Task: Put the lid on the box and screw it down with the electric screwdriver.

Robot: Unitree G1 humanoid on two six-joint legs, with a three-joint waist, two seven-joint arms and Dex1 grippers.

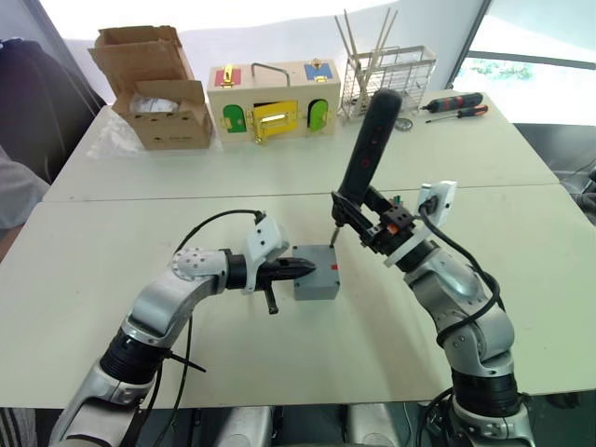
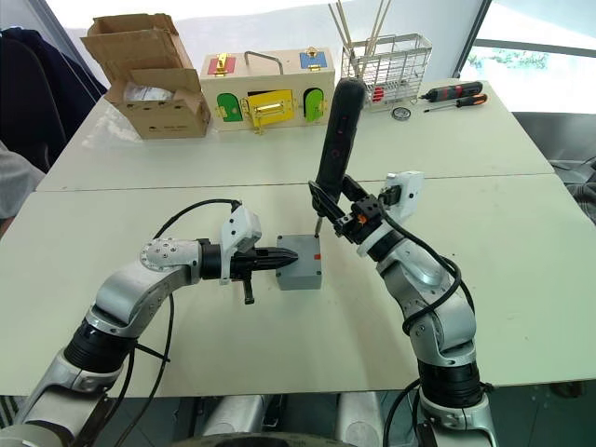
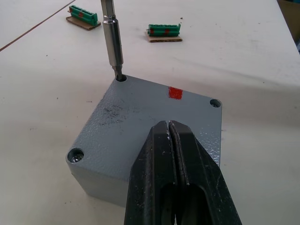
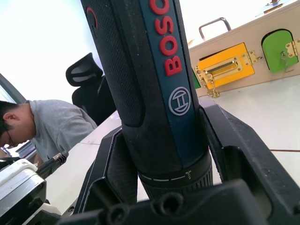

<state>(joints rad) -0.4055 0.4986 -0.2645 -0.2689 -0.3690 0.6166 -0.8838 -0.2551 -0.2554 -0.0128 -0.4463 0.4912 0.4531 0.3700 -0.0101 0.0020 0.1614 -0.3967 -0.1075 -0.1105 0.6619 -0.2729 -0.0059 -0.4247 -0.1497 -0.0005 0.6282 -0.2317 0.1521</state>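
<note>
grey lid (image 3: 140, 122) on box | red mark (scuffed top) | bit in corner hole

head pair overhead, wrist views close

This looks like a robotics lab or test workshop. Two pale benches (image 1: 168, 354) stand pushed together beside large windows (image 1: 521, 37). Along the far side sit a wooden box with coloured doors and latches (image 1: 273, 101), an open brown cardboard box (image 1: 158, 88), a wire basket holding sticks (image 1: 386, 74) and red-and-black hand screwdrivers (image 1: 456, 104). Green terminal blocks (image 3: 164, 31) lie on the bench. A person in a grey shirt (image 4: 51, 129) sits near a black office chair (image 4: 86, 77).
</note>
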